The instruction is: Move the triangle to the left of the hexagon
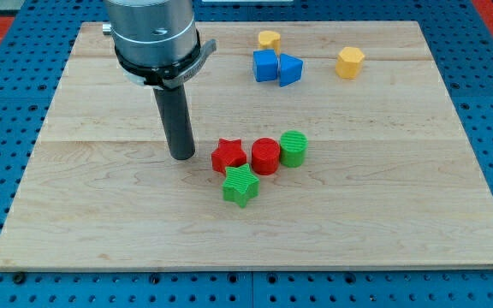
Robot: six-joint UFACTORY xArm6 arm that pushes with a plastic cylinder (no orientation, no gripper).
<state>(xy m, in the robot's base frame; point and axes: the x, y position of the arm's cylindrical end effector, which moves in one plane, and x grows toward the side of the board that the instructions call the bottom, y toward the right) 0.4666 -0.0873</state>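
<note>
A blue triangle block (290, 69) lies near the view's top centre, touching a blue cube (265, 65) on its left. A yellow hexagon block (349, 62) sits apart to the triangle's right. My tip (181, 156) rests on the board at centre left, well below and left of the triangle, just left of a red star block (228, 156).
A small yellow block (269, 39) sits just above the blue cube. A red cylinder (265, 156) and a green cylinder (294, 148) sit in a row right of the red star, with a green star (240, 185) below. The wooden board (101, 222) lies on a blue pegboard.
</note>
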